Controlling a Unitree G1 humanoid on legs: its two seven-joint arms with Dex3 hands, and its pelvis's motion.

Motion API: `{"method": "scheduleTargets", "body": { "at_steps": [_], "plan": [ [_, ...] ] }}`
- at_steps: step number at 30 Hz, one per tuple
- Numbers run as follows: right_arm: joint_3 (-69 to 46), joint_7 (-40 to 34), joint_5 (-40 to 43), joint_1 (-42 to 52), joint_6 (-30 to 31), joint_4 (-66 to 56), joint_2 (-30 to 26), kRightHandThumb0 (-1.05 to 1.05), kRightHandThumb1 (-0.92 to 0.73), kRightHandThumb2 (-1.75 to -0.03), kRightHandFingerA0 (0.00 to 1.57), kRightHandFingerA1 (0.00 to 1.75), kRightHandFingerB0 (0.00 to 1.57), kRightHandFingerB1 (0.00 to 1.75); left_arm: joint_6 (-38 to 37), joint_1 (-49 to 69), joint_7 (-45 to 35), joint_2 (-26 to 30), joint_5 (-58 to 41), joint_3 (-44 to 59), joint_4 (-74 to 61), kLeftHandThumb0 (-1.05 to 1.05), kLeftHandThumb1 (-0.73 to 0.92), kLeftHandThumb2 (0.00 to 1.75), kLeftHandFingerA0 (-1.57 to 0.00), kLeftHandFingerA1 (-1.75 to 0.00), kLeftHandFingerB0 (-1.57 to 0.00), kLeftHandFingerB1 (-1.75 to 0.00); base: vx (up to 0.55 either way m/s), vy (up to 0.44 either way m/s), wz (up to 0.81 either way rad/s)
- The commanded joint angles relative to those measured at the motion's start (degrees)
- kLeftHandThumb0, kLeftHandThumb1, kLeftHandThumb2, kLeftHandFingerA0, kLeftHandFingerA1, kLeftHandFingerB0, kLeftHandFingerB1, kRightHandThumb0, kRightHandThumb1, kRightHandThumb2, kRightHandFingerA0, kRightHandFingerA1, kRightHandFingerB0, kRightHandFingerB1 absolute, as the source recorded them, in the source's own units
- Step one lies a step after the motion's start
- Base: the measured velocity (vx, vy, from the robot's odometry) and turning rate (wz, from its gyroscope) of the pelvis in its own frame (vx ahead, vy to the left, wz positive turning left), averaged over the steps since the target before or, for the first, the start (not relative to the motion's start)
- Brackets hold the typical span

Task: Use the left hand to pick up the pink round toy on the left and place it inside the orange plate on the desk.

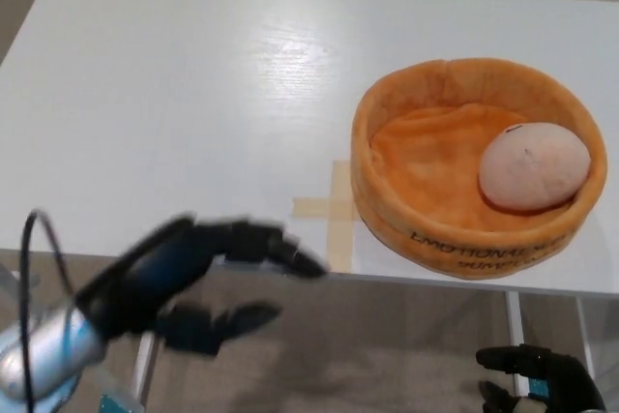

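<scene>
Since the pink round toy (534,167) lies inside the orange plate (387,224), against its right wall, the left hand (198,282) hangs empty off the desk (174,94) edge, fingers spread, apparently finished; right hand (537,382) low, grip unclear.

A white table (174,94) fills most of the head view, its near edge running across the lower part of the picture. On its right side sits an orange plate (387,210), soft-looking with a raised rim, close to that near edge. Just left of the plate, a cross of what seems to be tan tape (329,208) is stuck flat on the tabletop.
</scene>
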Motion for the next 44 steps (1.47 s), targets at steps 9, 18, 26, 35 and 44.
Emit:
{"method": "scheduleTargets", "body": {
  "at_steps": [9, 18, 26, 35, 44],
  "plan": [
    [0.94, 0.28, -0.37, 1.49, 1.79, 0.98, -1.33, -0.26, -0.59, -0.57, 0.73, 0.61, 0.69, 0.5, -4.17, 1.8, 12.95, -5.8, 8.24, -0.84, 44.33, 0.06, 0.73, 0.75, -0.47, -0.4, -0.6, -0.42, 0.0, 0.0, 0.01],
    [0.78, 0.38, -0.09, 1.65, 1.73, 0.94, -1.16, -0.26, -0.59, -0.57, 0.72, 0.6, 0.68, 0.5, -2.63, -8.06, 25.03, -6.89, 13.17, -4.4, 63.57, 0.0, 0.76, 0.67, -0.37, -0.35, -0.46, -0.36, 0.0, 0.0, 0.0],
    [1.06, 0.26, -0.33, 1.32, 1.56, 0.72, -1.32, -0.27, -0.6, -0.58, 0.72, 0.6, 0.69, 0.49, -2.2, -11.41, 28.43, -8.39, 8.76, -1.25, 71.08, -0.12, 0.68, 0.64, -0.38, -0.39, -0.37, -0.33, 0.0, 0.0, 0.0],
    [0.87, 0.36, 0.11, 1.57, 0.95, 0.66, -1.3, -0.28, -0.6, -0.57, 0.73, 0.64, 0.69, 0.5, -4.31, -12.35, 28.24, -10.3, 4.46, 4.23, 74.85, -0.22, 0.42, 0.89, -0.25, -0.54, -0.13, -0.48, 0.0, 0.0, 0.0],
    [1.07, 0.39, -0.01, 1.29, 1.49, 0.71, -1.36, -0.26, -0.6, -0.57, 0.74, 0.61, 0.68, 0.49, -5.9, -12.71, 29.25, -10.36, 5.99, 4.35, 75.97, -0.28, 0.6, 0.58, -0.34, -0.38, -0.26, -0.29, 0.0, 0.0, 0.0]
  ]
}}
